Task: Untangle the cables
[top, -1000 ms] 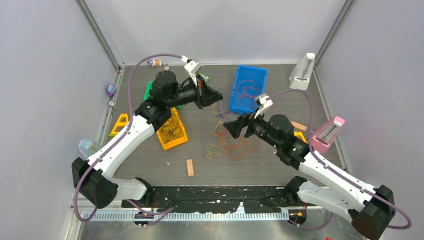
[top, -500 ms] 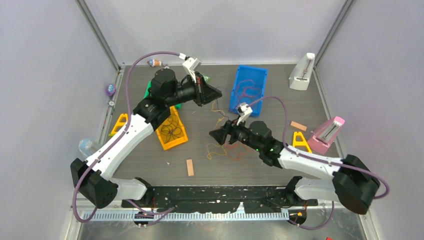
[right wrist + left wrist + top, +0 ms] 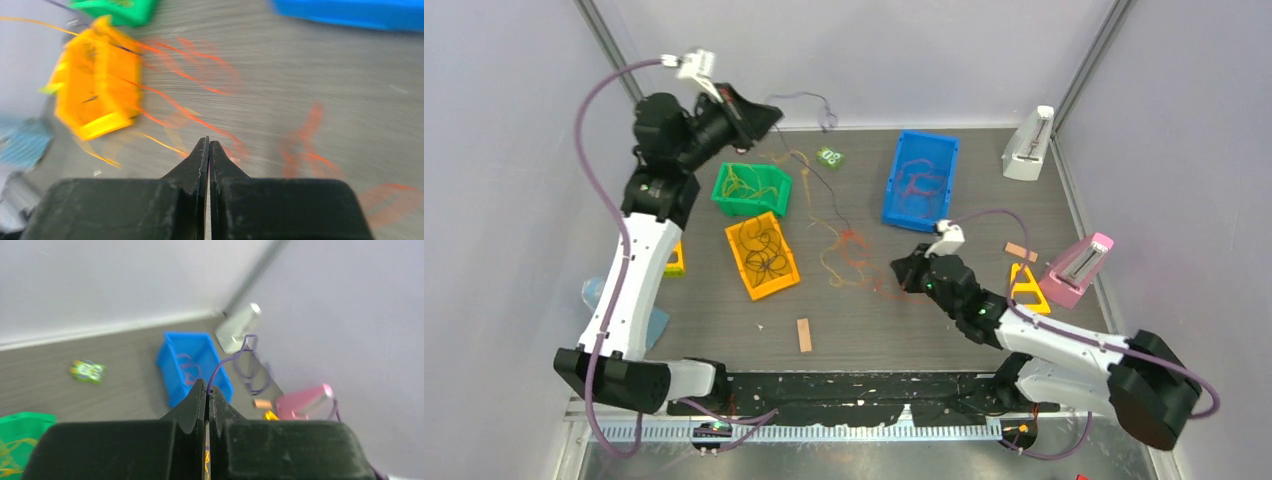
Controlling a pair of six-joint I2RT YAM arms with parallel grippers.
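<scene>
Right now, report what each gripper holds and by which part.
Left gripper pinches the dark purple wire partway along. Right gripper is shut by the orange wires; a hold cannot be told.

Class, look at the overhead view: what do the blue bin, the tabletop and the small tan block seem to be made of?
Blue bin: likely moulded plastic; uniform bright colour, thin smooth walls.
Tabletop: probably laminate; matte dark grey with fine grain lines.
Tan block: perhaps bare wood; pale, matte, too small to confirm.
</scene>
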